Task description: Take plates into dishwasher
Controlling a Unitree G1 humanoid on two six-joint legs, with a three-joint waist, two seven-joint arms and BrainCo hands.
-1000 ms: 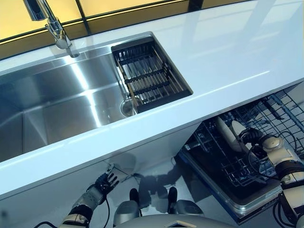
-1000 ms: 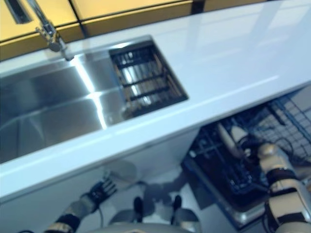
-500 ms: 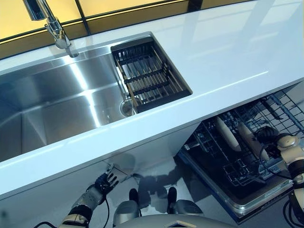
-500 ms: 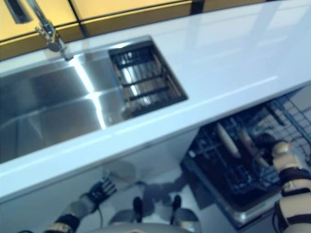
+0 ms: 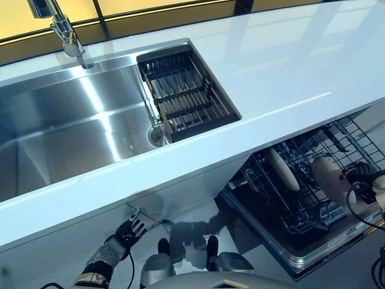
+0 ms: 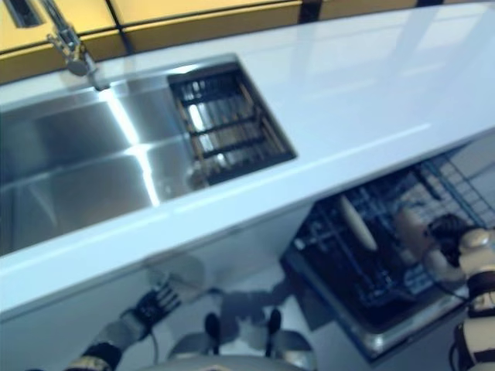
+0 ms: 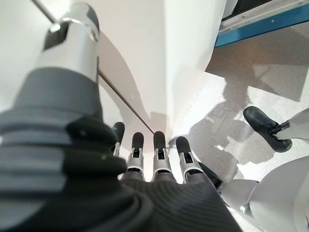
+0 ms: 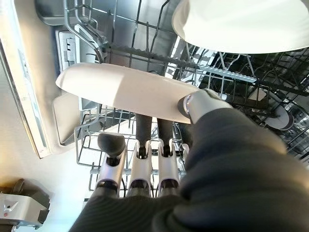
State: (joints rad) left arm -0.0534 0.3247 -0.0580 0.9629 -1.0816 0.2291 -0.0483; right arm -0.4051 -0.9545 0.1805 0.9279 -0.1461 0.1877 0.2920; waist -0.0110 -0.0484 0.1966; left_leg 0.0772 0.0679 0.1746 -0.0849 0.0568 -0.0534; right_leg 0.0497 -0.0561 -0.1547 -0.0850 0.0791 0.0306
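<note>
right robot hand [image 8: 145, 169] pinching plate [image 8: 125, 89] on edge so it slots into dishwasher rack [image 5: 301, 198] | left robot hand [image 7: 154, 154] relaxed open, idle low down

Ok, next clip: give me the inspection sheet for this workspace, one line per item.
Surface: white counter bare; steel sink with a dark drain rack set in its right end.
Job's things: pulled-out dishwasher rack holds one upright plate; a second plate is in the right hand's grip.
Clutter: nothing seen.
Hands: right hand pinches the second plate between thumb and fingers; left hand hangs low by the cabinet front, fingers straight, empty.
Cables: black ones at both robot wrists.
Surroundings: tap behind the sink, yellow wall panels, pale floor.
</note>
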